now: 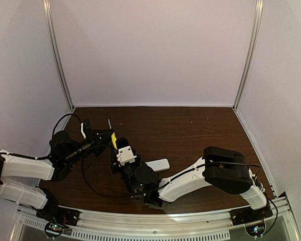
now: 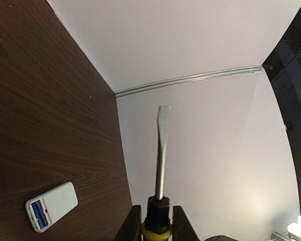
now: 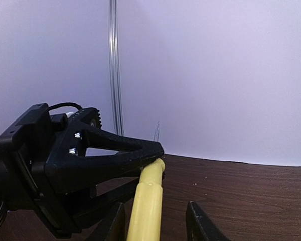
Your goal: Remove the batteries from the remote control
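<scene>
The remote control [image 1: 158, 164] lies flat on the dark table, right of both grippers; in the left wrist view the remote control [image 2: 52, 206] shows its open bay with the blue batteries [image 2: 38, 213] inside. My left gripper [image 2: 158, 223] is shut on the black collar of a yellow-handled screwdriver [image 2: 160, 155], blade pointing away. In the top view the left gripper [image 1: 103, 134] holds the screwdriver [image 1: 114, 140] above the table. My right gripper [image 3: 155, 207] is open around the yellow handle [image 3: 148, 201]; a gap shows between the handle and its right finger [image 3: 200, 226].
White walls with metal corner rails [image 1: 60, 65] enclose the table [image 1: 200, 130] on three sides. The left gripper's black body [image 3: 85, 160] fills the left of the right wrist view. The right arm [image 1: 226, 173] stretches across the near table.
</scene>
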